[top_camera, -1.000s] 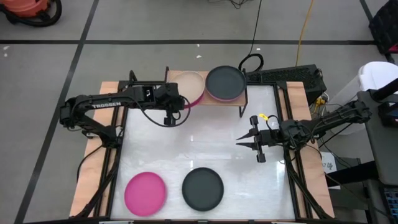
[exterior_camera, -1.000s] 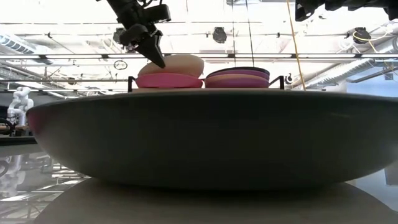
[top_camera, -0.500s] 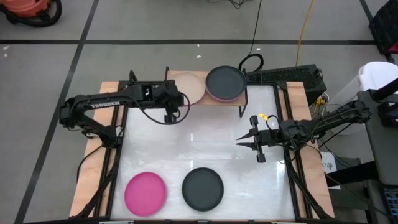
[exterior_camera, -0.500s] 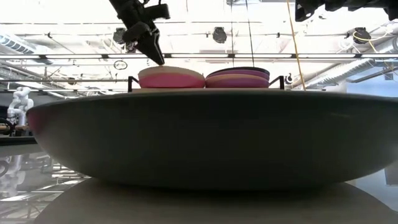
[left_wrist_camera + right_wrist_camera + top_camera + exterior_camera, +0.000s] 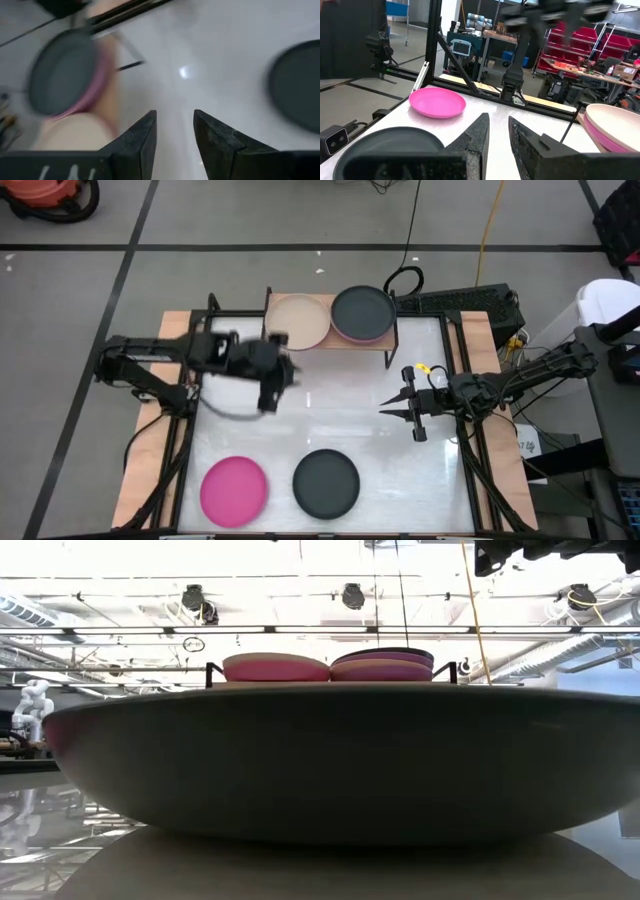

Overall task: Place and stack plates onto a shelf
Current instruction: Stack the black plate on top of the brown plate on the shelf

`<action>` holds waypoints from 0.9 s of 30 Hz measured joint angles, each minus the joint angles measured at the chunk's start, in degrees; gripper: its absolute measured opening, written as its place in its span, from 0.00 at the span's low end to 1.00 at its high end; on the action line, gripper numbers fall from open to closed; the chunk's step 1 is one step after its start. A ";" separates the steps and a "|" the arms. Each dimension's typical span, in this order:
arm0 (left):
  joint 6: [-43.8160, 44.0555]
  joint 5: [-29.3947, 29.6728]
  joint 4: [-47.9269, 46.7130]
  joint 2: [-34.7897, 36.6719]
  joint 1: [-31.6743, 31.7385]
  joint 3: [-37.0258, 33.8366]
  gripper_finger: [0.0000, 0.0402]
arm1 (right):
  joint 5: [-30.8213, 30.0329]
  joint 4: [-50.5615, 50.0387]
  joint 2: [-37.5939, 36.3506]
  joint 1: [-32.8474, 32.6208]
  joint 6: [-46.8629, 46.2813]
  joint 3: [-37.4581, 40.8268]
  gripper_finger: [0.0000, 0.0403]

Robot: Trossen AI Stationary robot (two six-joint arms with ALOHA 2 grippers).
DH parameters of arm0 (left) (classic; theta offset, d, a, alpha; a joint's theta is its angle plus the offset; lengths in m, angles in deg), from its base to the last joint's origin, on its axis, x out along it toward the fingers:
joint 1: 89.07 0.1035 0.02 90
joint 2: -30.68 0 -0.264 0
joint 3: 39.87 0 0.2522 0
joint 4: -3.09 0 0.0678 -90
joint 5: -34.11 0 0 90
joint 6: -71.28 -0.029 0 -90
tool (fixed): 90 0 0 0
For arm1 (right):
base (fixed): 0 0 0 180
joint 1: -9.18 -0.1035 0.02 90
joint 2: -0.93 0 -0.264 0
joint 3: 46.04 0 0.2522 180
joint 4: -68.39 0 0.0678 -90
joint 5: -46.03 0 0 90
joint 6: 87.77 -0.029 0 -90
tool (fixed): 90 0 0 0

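Observation:
The shelf (image 5: 345,343) stands at the table's far edge with two stacks of plates. The left stack is topped by a beige plate (image 5: 300,322), the right stack by a dark grey plate (image 5: 362,312). A hot pink plate (image 5: 234,488) and another dark grey plate (image 5: 326,483) lie flat on the table near its front edge. My left gripper (image 5: 268,395) is open and empty, blurred, over the table just in front of the shelf; its fingers (image 5: 142,137) show a gap. My right gripper (image 5: 398,415) is open and empty at the table's right.
The near dark grey plate (image 5: 320,770) fills the low view, with the shelf stacks (image 5: 330,667) showing behind it. Bare white tabletop (image 5: 330,410) lies between the shelf and the two near plates. Cables and a black box (image 5: 460,302) sit beyond the far right corner.
The beige plate, tilted on the left stack under my left gripper a second ago, now lies flat on that stack. My left gripper has let it go and moved quickly away from the shelf toward the table's near edge, leaving the low view.

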 joint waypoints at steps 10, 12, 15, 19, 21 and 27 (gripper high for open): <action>11.54 12.14 0.98 0.61 -18.09 -4.14 0.34 | 0.11 -1.36 0.56 -0.07 -0.98 0.00 0.15; 11.76 17.14 5.06 3.31 -20.28 -7.21 0.34 | 0.13 -1.76 1.55 -0.34 -1.59 0.00 0.15; 10.83 19.17 16.38 8.99 -21.89 -15.07 0.34 | 0.28 -0.83 4.24 -1.32 -1.66 -0.01 0.15; 7.15 19.19 35.97 16.41 -22.13 -29.26 0.34 | 0.35 -1.30 11.06 -1.90 -3.75 -1.84 0.15; 5.34 19.28 47.57 20.04 -22.13 -35.95 0.34 | 0.37 -2.37 14.92 -1.90 -4.43 -3.83 0.15; -1.33 19.28 79.61 25.13 -21.95 -53.16 0.34 | 8.80 -6.38 29.62 -1.90 -10.74 -10.85 0.24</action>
